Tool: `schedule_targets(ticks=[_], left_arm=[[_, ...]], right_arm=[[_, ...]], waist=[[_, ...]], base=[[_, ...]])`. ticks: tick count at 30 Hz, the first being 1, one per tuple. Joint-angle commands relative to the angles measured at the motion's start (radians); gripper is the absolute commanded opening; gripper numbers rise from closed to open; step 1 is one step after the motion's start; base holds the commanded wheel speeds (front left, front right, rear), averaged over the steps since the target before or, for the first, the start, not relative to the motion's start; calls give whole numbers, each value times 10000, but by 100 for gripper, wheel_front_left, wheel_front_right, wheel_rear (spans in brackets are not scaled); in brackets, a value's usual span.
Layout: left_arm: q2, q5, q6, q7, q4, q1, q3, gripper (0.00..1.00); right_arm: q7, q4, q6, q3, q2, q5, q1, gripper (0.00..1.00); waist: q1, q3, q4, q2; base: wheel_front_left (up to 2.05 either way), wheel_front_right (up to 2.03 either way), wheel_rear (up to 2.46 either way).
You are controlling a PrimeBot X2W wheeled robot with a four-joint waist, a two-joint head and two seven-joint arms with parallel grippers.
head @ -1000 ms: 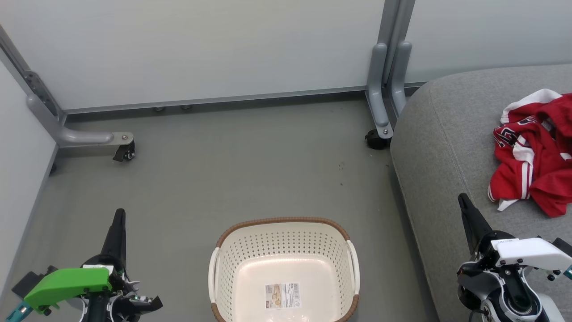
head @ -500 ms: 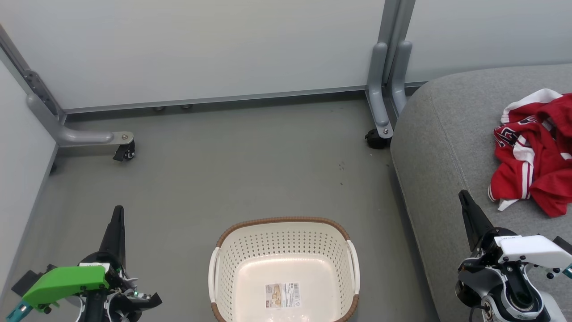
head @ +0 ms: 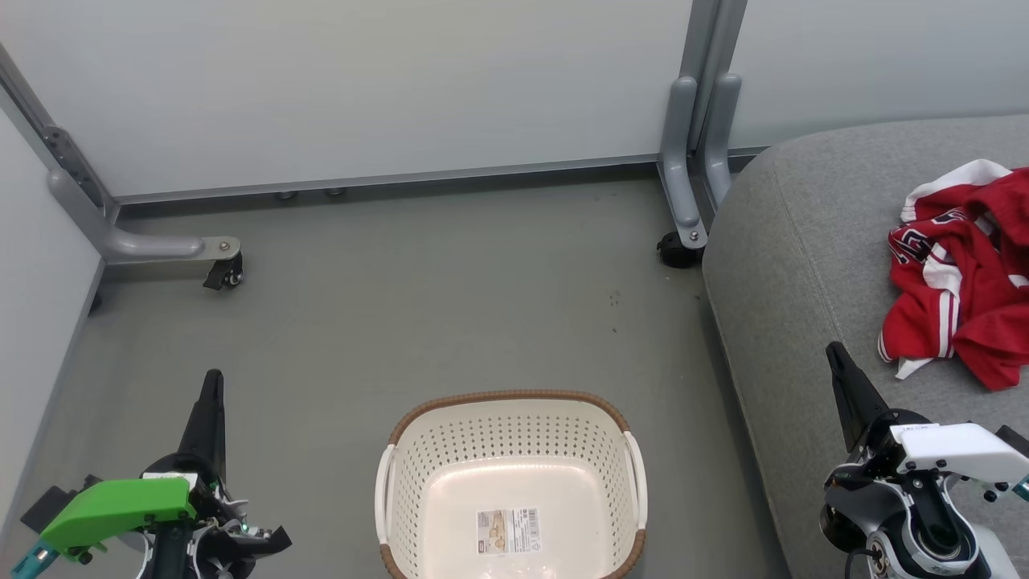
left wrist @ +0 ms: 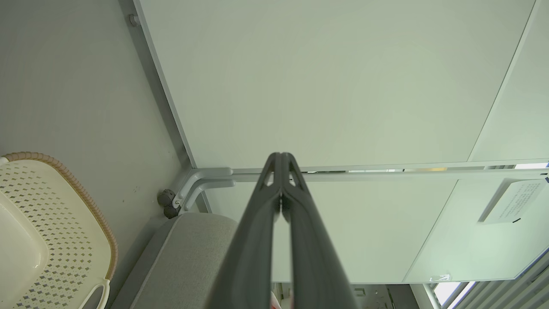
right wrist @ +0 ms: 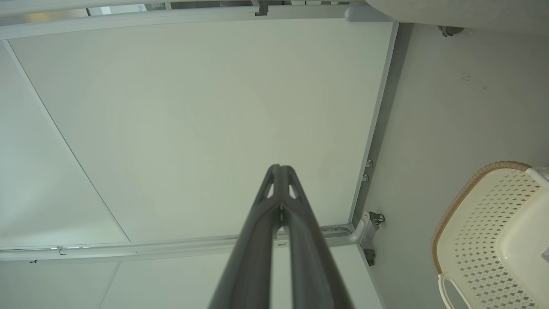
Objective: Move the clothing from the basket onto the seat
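Over the last second both arms have drifted only slightly, while the cloth and basket have stayed put. The seat spans 3 to 5 o'clock in the head view, and the clothing lies crumpled on it at 3 o'clock. The basket stands on the floor at 6 o'clock, its bottom bare around a sticker. The left gripper at 8 o'clock and the right gripper at 4 o'clock are both clenched on nothing.
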Motion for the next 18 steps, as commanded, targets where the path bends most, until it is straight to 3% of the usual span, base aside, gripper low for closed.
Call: schedule_targets(ticks=[1,18], left_arm=[[9,-34,-44,44,-18,-124,20,0],[9,-35,-44,43,-19,-124,19,0]], right_arm=[[46,23,7,-28,17,-59,-68,0],[85,27,7,-89,62,-95,-73,0]], waist=[[0,-1,0,0],[0,-1,0,0]], base=[[0,0,0],[0,0,0]])
